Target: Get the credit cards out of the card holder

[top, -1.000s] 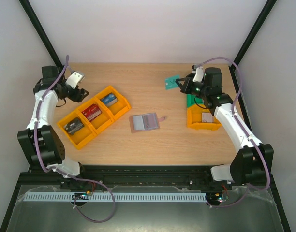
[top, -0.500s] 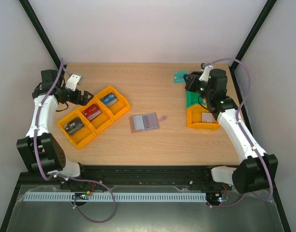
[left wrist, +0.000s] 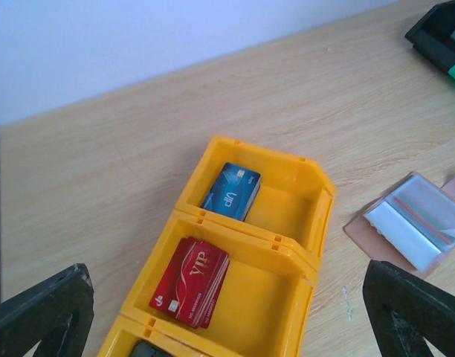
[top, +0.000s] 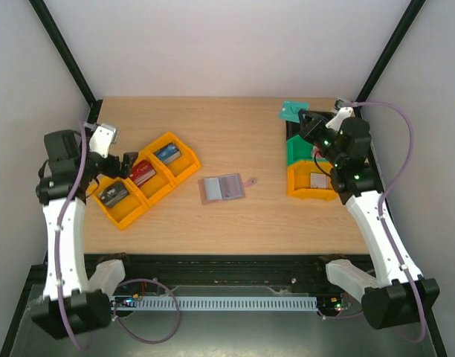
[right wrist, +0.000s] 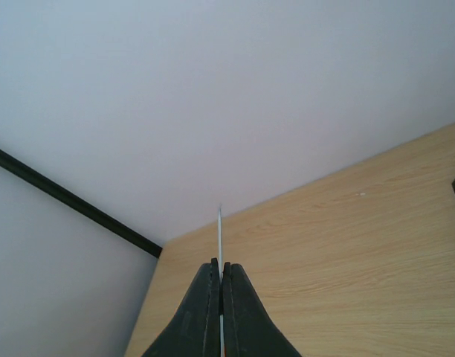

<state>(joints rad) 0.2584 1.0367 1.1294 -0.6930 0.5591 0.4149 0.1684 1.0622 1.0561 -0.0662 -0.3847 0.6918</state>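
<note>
Wooden table — card holder open at centre, looks emptied. Blue card, red card lie in left orange bin. Left gripper spread wide, empty. Right gripper pinches teal card far right — drop remains.

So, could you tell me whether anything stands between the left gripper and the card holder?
Only the row of orange bins, which sits between them. The left gripper hangs open above those bins, and the card holder lies open and flat beyond them, apart from their wall, so a path over the bins looks free.
</note>
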